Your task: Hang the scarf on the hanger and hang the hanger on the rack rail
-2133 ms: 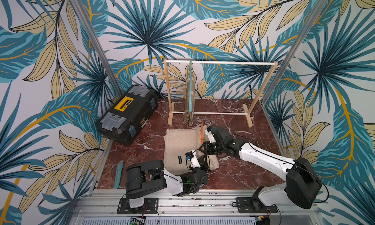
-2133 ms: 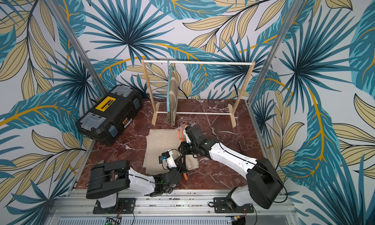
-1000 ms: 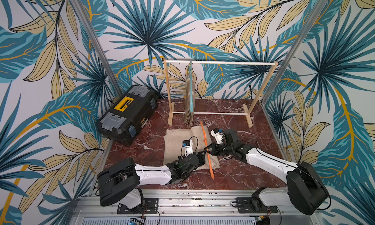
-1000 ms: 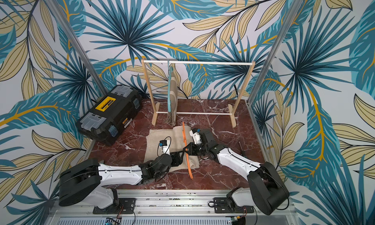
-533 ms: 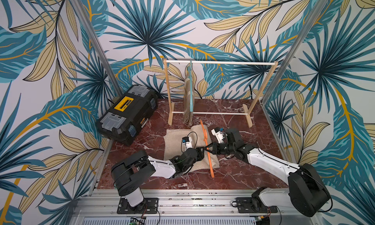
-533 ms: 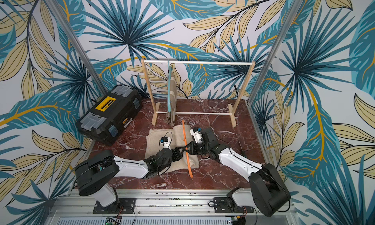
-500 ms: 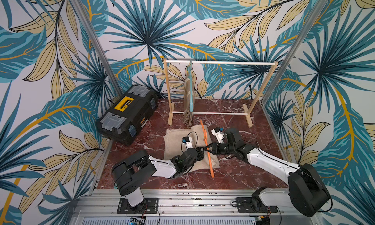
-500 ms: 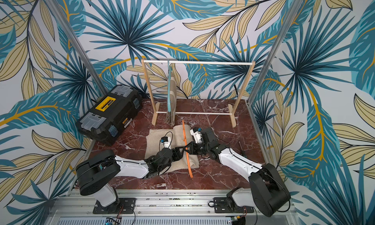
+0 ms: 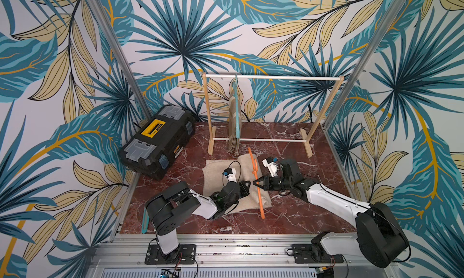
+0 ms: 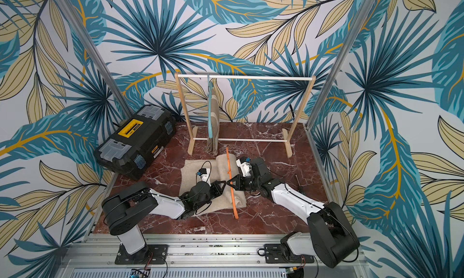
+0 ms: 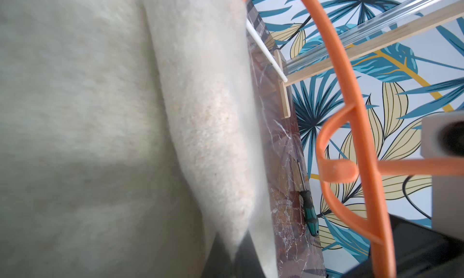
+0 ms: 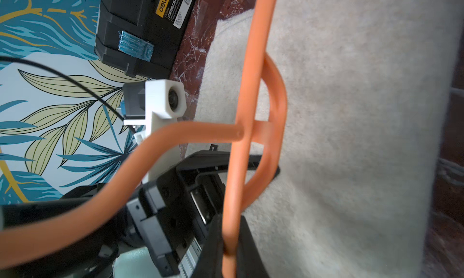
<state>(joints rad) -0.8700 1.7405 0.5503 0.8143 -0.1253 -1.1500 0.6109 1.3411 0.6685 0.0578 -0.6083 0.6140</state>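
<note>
The left gripper (image 9: 247, 186) has its jaws pressed together on a raised fold of the beige scarf (image 9: 213, 173). Just right of it, the right gripper (image 9: 256, 183) pinches the bar of the orange hanger (image 9: 259, 204). The scarf lies on the marble floor (image 9: 288, 214), on the near side of the wooden rack (image 9: 276, 77), with the hanger slanting over its right edge.

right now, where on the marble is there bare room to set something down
Bare marble runs along the front, between the scarf and the metal rail. More lies under the rack, right of the hung scarf. Mid-table is crowded: left pincer, right pincer and orange hanger meet over the scarf.
</note>
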